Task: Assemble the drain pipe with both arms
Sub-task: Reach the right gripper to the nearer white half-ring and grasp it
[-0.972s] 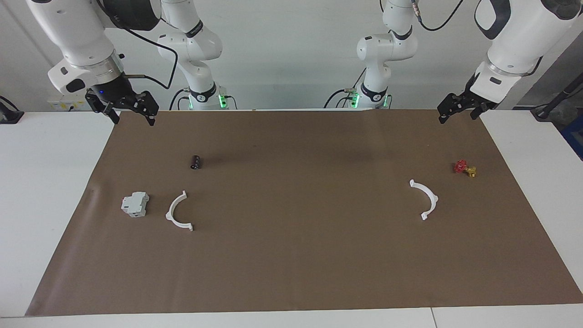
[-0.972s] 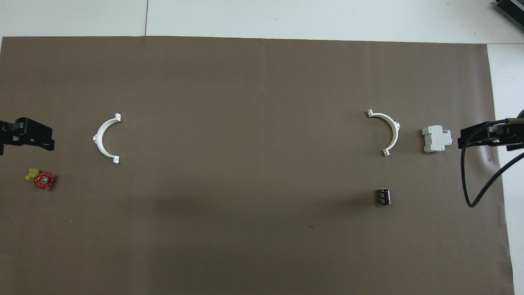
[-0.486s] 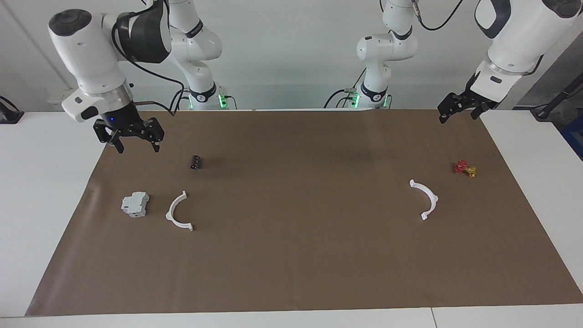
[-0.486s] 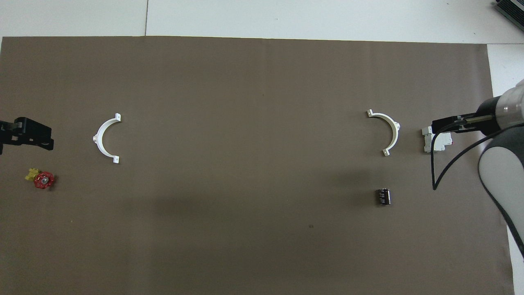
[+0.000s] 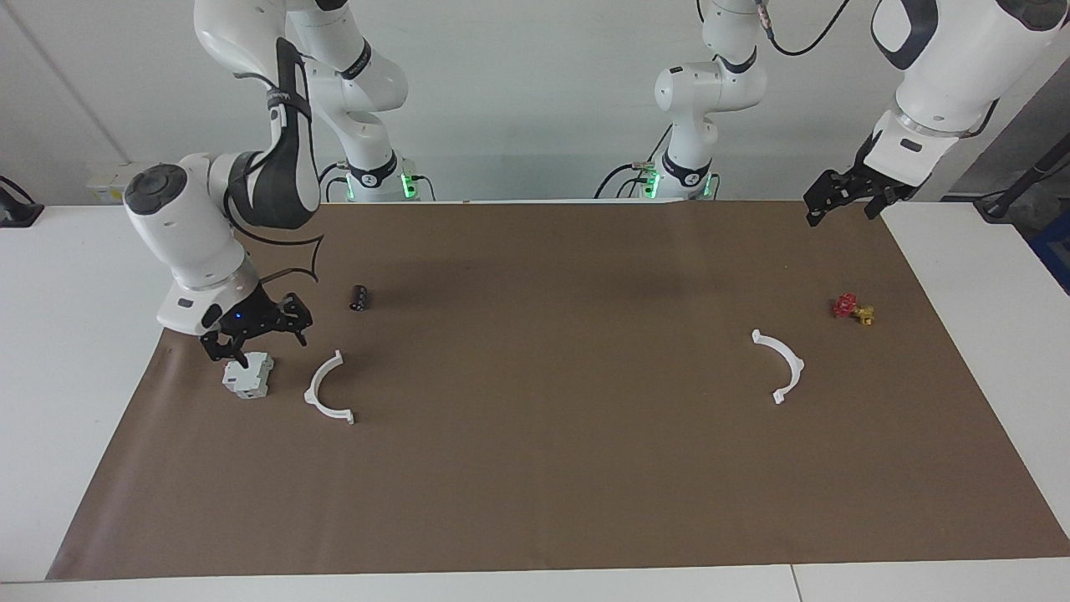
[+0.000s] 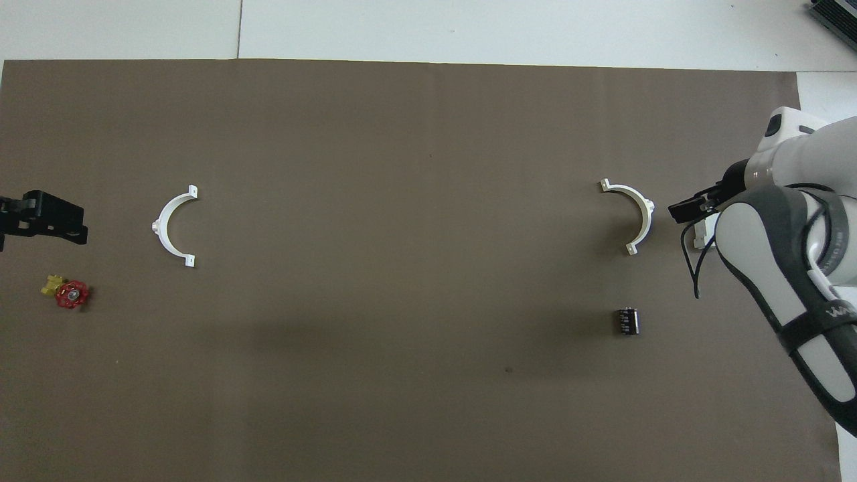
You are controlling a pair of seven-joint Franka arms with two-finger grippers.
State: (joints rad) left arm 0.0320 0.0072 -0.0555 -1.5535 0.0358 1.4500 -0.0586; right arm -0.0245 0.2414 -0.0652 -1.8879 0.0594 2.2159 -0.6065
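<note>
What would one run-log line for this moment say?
right gripper: open, over grey block | left gripper: open, waiting at mat corner | half-rings: apart, untouched

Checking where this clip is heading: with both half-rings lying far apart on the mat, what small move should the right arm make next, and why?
Probably shift the right gripper sideways toward the nearby half-ring and lower onto it. The gripper is open and hangs over the grey-white block, beside that half-ring. The left gripper waits, open, near the mat's corner.
</note>
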